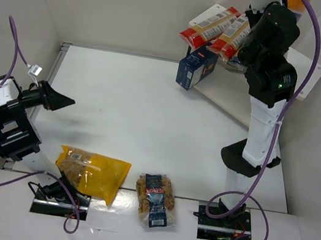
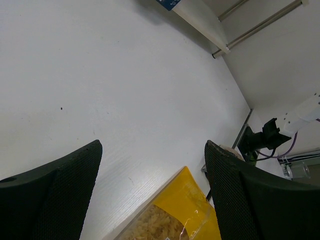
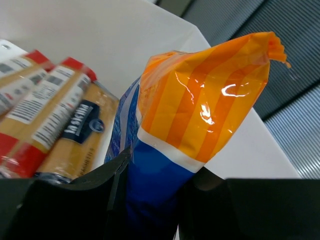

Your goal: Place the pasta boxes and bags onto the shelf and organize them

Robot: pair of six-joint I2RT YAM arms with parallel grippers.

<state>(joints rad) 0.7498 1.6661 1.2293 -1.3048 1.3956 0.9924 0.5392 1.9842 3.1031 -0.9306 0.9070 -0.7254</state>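
Note:
My right gripper [image 3: 155, 185] is shut on the blue bag with the orange striped top [image 3: 200, 110], held over the white shelf's top board [image 1: 205, 17] at the back right. Two long tan packs with red ends [image 1: 216, 30] lie on that board, also in the right wrist view [image 3: 45, 110]. The dark navy box [image 1: 195, 69] stands on the lower board [image 1: 227, 94]. The yellow bag [image 1: 92, 173] and the small clear bag with a red-blue label [image 1: 157, 200] lie on the table in front. My left gripper [image 2: 152, 165] is open over bare table at the left, behind the yellow bag.
White walls close the table on the left, back and right. Purple cables [image 1: 258, 199] run along both arms. The right arm's white body [image 1: 260, 137] stands before the shelf. Both arm bases [image 1: 223, 221] sit at the near edge.

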